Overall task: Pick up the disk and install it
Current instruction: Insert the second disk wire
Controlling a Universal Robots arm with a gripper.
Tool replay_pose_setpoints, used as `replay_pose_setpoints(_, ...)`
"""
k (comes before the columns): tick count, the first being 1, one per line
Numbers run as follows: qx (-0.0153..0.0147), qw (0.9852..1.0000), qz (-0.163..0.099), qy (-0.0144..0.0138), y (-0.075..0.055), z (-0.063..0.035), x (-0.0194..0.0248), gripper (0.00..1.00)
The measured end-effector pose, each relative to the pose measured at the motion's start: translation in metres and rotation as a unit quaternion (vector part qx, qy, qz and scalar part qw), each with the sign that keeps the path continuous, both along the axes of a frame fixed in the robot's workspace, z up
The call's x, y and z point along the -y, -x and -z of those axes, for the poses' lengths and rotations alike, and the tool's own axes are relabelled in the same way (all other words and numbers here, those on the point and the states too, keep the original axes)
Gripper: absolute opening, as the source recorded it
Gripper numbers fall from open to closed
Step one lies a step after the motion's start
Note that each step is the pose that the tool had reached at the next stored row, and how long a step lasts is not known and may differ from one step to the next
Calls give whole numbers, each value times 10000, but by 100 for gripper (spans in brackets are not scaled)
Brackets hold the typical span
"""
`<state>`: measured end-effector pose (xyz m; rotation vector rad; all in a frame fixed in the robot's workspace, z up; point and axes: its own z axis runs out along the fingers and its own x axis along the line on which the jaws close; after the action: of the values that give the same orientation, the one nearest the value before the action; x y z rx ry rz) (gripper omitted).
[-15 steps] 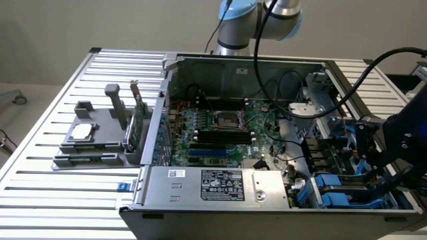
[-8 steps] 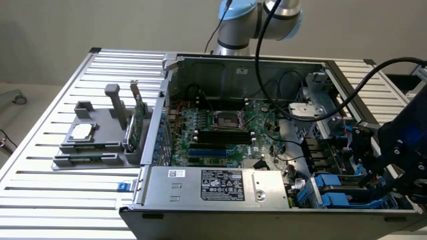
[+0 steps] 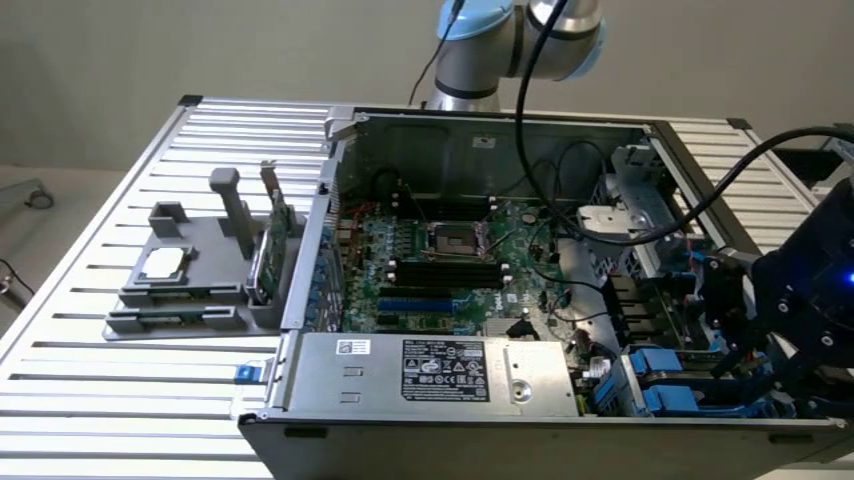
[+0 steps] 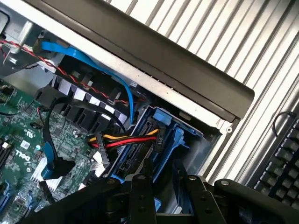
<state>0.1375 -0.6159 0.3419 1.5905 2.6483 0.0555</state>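
Mostly, the disk [image 4: 177,137] shows as a blue plastic frame.

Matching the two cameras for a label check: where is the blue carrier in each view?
Exterior view: blue carrier in the case's near corner, at the exterior view's right.
Wrist view: blue carrier beside the case's wall, red-yellow cable reaching it.
Shared landmark: green motherboard.

The table [image 3: 94,400] was ribbed bare metal (faintly shiny), the drive carrier [image 4: 184,135] smooth blue plastic, and the gripper [image 4: 170,182] matt black.
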Motion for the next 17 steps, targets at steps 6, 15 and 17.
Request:
replay_pose_setpoints(6,-1,9995,309,-71,0,4,-1,31)
replay_pose_setpoints(15,-13,9988,422,-231,-12,4,0,31)
replay_pose_setpoints(17,-14,9987,436,-269,-24,4,0,31)
